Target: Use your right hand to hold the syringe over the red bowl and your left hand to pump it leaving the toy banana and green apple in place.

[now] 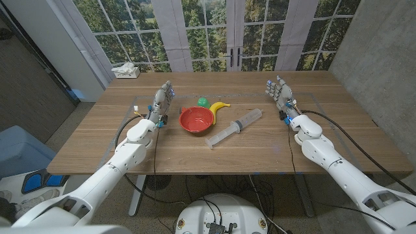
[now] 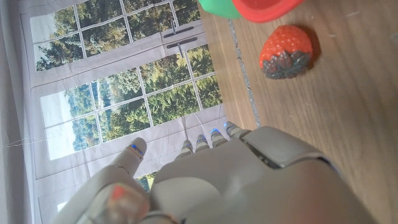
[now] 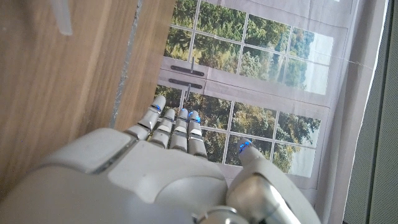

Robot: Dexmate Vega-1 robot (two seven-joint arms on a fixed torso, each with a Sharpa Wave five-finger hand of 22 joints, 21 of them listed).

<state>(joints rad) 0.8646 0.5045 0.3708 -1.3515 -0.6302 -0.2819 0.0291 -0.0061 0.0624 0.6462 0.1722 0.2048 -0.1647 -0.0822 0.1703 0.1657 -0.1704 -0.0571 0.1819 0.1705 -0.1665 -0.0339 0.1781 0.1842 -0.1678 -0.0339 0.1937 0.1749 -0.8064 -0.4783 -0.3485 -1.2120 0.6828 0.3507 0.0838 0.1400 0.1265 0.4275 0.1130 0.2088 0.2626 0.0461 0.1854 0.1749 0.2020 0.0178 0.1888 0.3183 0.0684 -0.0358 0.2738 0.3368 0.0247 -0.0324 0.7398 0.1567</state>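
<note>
Two robot hands wait above the table, holding nothing.
The syringe [image 1: 234,128] lies on the table [image 1: 260,153] just beside the red bowl [image 1: 196,119], between the left robot hand [image 1: 162,103] and the right robot hand [image 1: 281,96], apart from both. Both have fingers apart. The toy banana [image 1: 220,106] and green apple [image 1: 203,101] sit behind the bowl.

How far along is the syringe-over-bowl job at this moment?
Nothing is done yet. The syringe lies on the table beside the red bowl, untouched. The right hand and left hand are both apart from it, holding nothing. Grasping, holding over the bowl and pumping all remain. The toy banana and green apple sit behind the bowl.
</note>
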